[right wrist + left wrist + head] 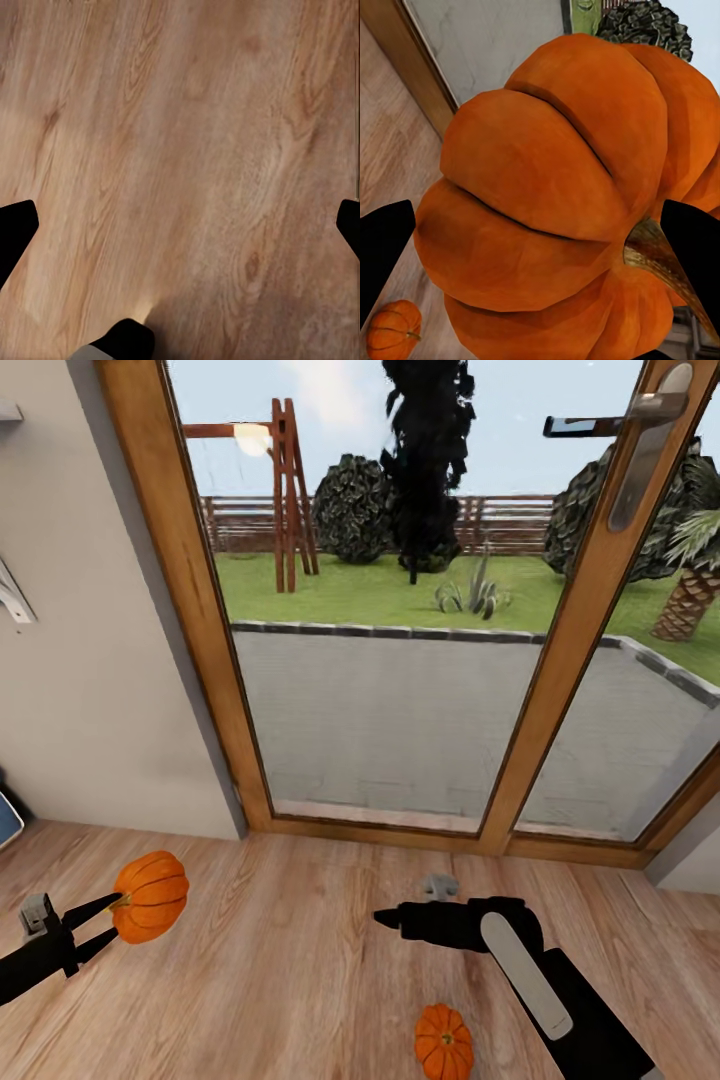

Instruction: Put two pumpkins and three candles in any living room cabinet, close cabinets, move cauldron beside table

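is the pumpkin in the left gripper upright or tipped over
Tipped. The held pumpkin lies on its side, stem pointing back toward the left gripper, whose fingers close around it above the wood floor.

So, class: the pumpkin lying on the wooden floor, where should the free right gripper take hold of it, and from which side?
Probably from above, fingers closing across the round ribbed body of the pumpkin on the floor. It sits free on the floor with open space all around. The right gripper looks open and holds nothing; the left gripper holds the other pumpkin.
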